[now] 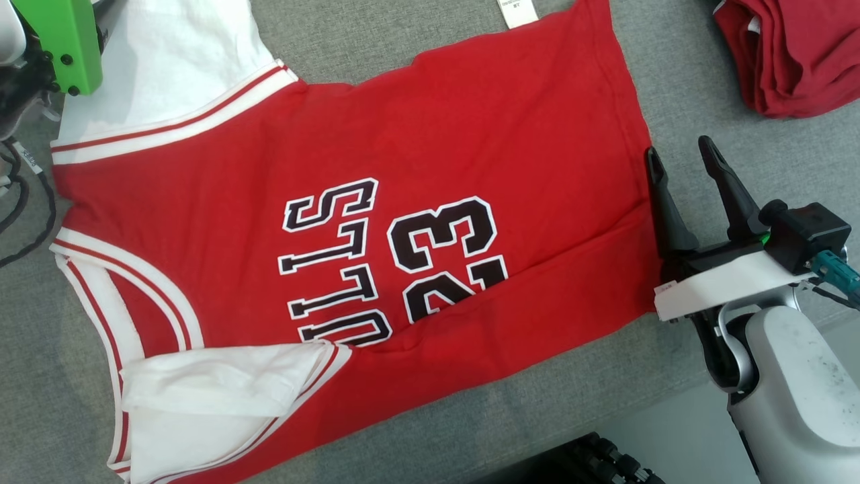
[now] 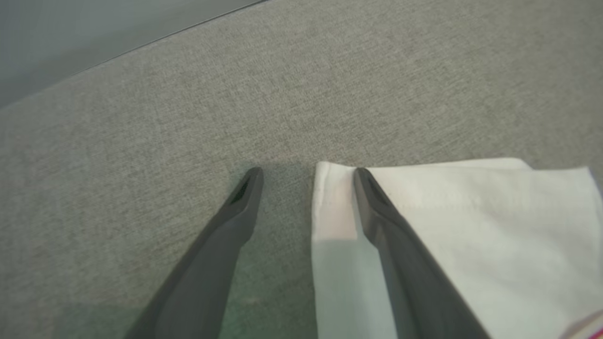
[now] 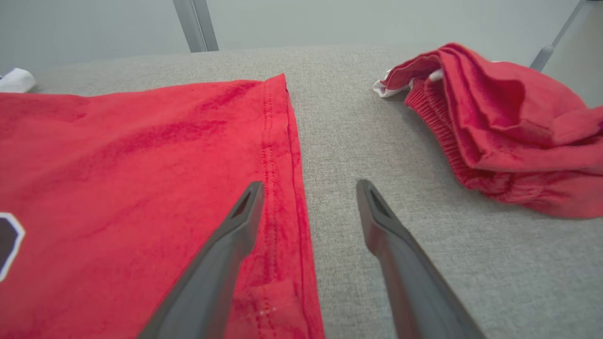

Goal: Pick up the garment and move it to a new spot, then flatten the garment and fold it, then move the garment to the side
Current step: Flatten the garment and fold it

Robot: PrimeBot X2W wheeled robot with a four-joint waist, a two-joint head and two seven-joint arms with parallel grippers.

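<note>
One red jersey on grey cloth tabletop; pale wall behind; left gripper, right gripper agape, empty.

Open lane: you have bare tabletop between the jersey hem and the red clothes pile.
Left edge: black cables crowd your way.

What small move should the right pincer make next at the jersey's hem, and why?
Probably ease down and close the right pincer on the hem of the red jersey: its jaws stand open astride that edge, one side over cloth, one over the grey surface, so a grip looks ready.
</note>
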